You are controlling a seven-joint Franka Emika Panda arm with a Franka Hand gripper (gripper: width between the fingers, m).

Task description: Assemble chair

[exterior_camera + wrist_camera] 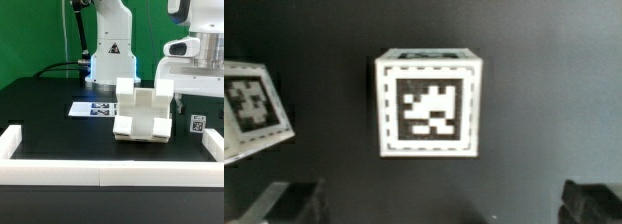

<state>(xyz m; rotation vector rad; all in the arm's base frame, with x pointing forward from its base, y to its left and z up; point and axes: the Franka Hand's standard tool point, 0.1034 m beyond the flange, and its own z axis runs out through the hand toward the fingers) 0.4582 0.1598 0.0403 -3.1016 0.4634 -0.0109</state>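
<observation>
The chair's partly assembled body (pixel 143 113), chunky white blocks fitted together, stands on the black table mid-scene. A small white chair part with a black-and-white tag (pixel 197 125) stands apart at the exterior view's right. In the wrist view this small part (pixel 429 104) sits centred, tag facing the camera. Another tagged chair part (pixel 249 108) shows at the frame edge. My gripper (pixel 188 98) hangs above the small part. In the wrist view my gripper (pixel 441 205) is open and empty, with the fingers (pixel 295 201) spread wide and well off the part.
The marker board (pixel 95 108) lies flat behind the chair body. Long white border rails run along the front (pixel 100 176), the exterior view's left (pixel 10 142) and right (pixel 213 145). The robot base (pixel 110 50) stands at the back.
</observation>
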